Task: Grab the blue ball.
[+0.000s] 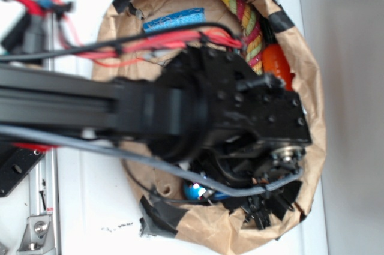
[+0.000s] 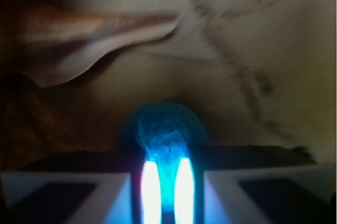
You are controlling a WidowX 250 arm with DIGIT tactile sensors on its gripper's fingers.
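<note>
The black robot arm (image 1: pixel 150 111) stretches from the left edge across the middle of the exterior view and hides most of the brown paper bag (image 1: pixel 309 63) beneath it, which sits on a white surface (image 1: pixel 90 207). In the bag's uncovered upper part lie a flat blue sponge (image 1: pixel 174 20), a red-and-yellow rope (image 1: pixel 249 27) and, just right of it, an orange carrot toy (image 1: pixel 277 62) half covered by the arm. The tool (image 1: pixel 207 190) is buried under the wrist and cables at the bag's lower middle. In the blurred wrist view its two glowing fingers (image 2: pixel 150 192) sit close together at the bottom centre, pinching the blue ball (image 2: pixel 164 124). Only a sliver of the ball shows in the exterior view. Being round, it has no long axis or heading.
</note>
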